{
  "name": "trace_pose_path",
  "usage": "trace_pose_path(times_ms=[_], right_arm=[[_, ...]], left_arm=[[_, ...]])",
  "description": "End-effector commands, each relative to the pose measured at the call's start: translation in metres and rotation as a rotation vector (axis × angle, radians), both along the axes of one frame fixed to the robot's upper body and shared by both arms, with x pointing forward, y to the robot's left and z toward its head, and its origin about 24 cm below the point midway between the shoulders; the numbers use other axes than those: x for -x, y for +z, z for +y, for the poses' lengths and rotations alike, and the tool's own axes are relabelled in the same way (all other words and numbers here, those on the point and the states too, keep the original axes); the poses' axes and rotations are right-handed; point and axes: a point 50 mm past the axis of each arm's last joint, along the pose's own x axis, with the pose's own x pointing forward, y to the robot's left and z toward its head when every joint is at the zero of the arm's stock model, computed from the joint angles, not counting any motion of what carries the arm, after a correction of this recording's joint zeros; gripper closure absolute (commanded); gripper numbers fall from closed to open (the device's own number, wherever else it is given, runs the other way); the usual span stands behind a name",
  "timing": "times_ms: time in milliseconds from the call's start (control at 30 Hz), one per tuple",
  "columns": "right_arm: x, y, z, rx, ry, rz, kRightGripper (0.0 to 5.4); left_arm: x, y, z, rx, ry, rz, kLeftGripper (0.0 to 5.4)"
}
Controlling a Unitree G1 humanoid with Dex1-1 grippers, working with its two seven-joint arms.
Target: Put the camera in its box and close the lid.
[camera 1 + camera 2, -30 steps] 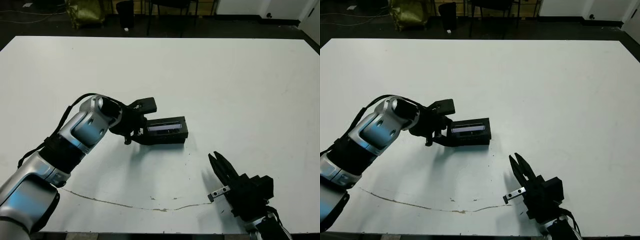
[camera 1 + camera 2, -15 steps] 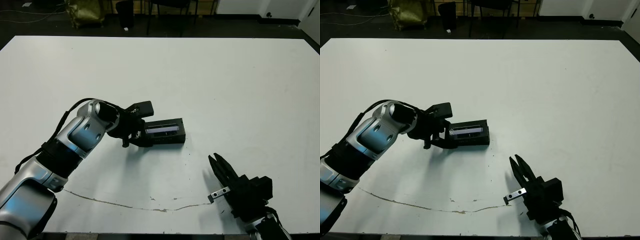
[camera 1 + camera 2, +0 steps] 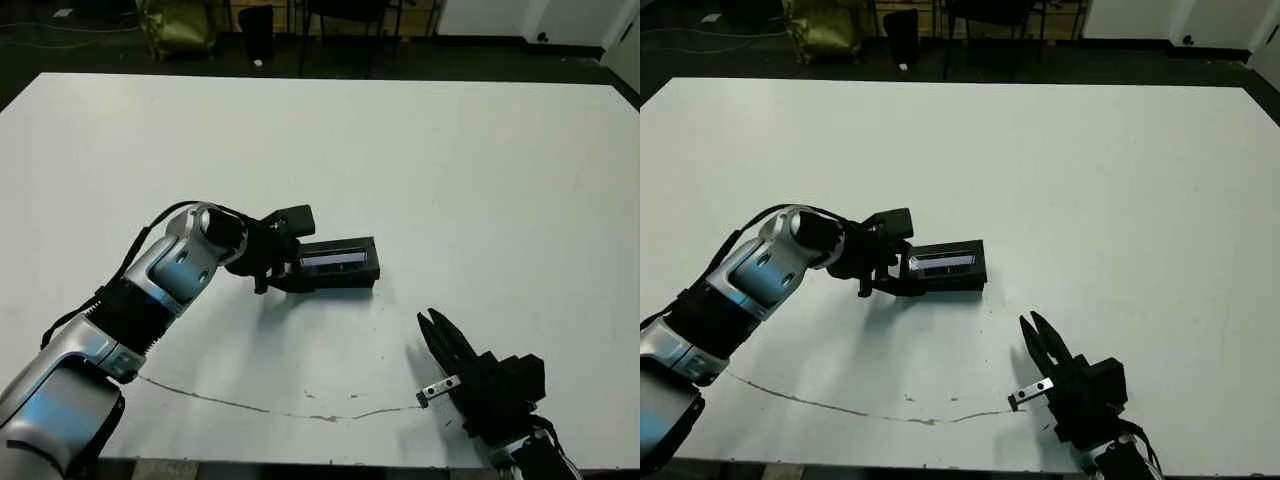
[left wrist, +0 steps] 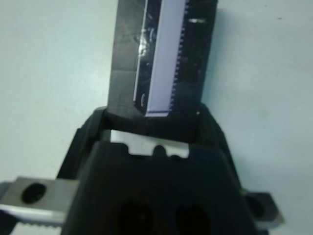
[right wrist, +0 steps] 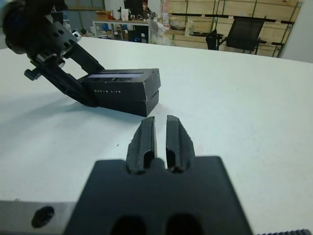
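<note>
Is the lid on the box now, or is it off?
On. The lid sits on the box, a thin seam between them.

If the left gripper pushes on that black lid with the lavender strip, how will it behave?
The black rectangular lid with the lavender strip has straight, hard-looking edges, so it probably slides rigidly rather than flexing. It sits slightly offset on the black box beneath, so a push from the left gripper might shift it. It lies low and flat, so tipping seems unlikely.

A row of tiny pale characters is showing along the side wall of the lid [image 5: 128, 86] in the right wrist view, too small and blurred to be read; no other lettering is appearing anywhere in any view.
</note>
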Motion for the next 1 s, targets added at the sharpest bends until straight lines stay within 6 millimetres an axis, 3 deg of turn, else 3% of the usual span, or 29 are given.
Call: trace_pose_path(times_ms=[33,500,933,1000], right_arm=[[0.01,-0.01,-0.004,0.014,-0.004,0.064,5.4],[0.012,-0.01,-0.004,-0.006,0.002,0.076,5.4],[0.013,-0.011,-0.002,-0.001,-0.002,0.07,5.4],[0.013,-0.012,-0.002,-0.006,0.0,0.061,5.4]], left_arm=[[0.014,-0.039,-0.007,-0.041,0.008,0.093,3.18],[0.008,-0.043,-0.02,-0.072,-0.039,0.08,3.18],[0.004,-0.032,-0.032,-0.163,-0.152,0.047,3.19],[0.004,-0.03,-0.032,-0.18,-0.18,0.041,2.78]])
